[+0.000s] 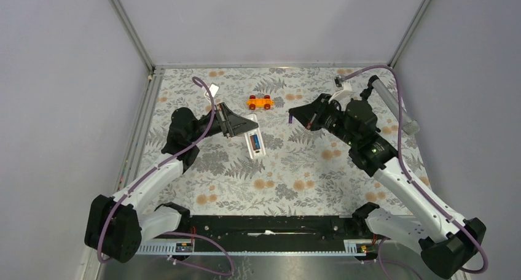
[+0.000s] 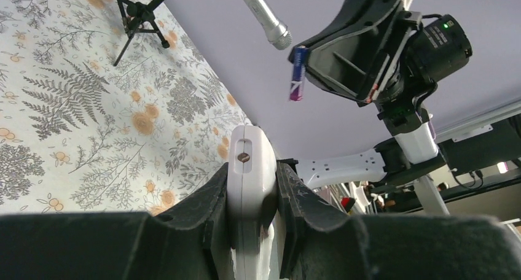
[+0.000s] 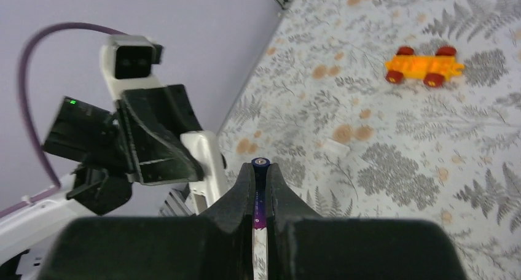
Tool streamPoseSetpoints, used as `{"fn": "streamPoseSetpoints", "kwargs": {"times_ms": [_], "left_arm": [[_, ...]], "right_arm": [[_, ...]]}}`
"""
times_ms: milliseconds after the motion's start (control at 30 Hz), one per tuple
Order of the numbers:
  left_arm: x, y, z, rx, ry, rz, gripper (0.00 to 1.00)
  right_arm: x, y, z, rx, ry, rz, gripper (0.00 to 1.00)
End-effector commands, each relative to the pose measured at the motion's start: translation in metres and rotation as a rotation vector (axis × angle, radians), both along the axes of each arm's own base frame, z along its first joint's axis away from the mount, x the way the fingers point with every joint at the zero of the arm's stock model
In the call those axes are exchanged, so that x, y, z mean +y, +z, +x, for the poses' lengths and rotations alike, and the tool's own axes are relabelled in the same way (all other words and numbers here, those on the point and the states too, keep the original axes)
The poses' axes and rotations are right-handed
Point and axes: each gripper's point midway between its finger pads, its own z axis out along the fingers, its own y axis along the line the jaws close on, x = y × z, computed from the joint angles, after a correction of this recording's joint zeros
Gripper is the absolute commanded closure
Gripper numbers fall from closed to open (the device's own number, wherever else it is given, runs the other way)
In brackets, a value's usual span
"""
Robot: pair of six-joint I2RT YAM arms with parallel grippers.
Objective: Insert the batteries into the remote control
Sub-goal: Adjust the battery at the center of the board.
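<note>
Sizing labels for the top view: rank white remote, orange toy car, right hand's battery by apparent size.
Slim white plastic remote control: larger than orange toy car; remote is lifted nearer the camera.
Thin purple cylindrical battery: smallest.

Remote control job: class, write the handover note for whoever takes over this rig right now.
Left gripper: shut on the slim white oblong remote control, held in the air, back facing up.
Right gripper: shut on a thin blue-purple cylinder battery, in the air, apart from the remote.
Done: one blue battery appears seated in the remote.
Left: bring the held battery over and seat it.
</note>
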Motion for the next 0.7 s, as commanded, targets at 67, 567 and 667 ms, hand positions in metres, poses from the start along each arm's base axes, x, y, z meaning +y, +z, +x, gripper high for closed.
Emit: {"fn": "streamPoseSetpoints", "kwargs": {"times_ms": [67, 567, 667], "left_arm": [[0.006, 0.021, 0.006, -0.043, 0.066, -0.036, 1.00], [0.028, 0.016, 0.003, -0.209, 0.226, 0.030, 1.00], [0.029, 0.016, 0.002, -0.220, 0.231, 0.039, 1.00]], "right_arm": [[0.001, 0.023, 0.006, -0.013, -0.030, 0.047, 1.00], [-0.035, -0.235, -0.002, 0.751, -0.448, -0.103, 1.00], [-0.047, -0.264, -0.013, 0.807, -0.502, -0.158, 1.00]]}}
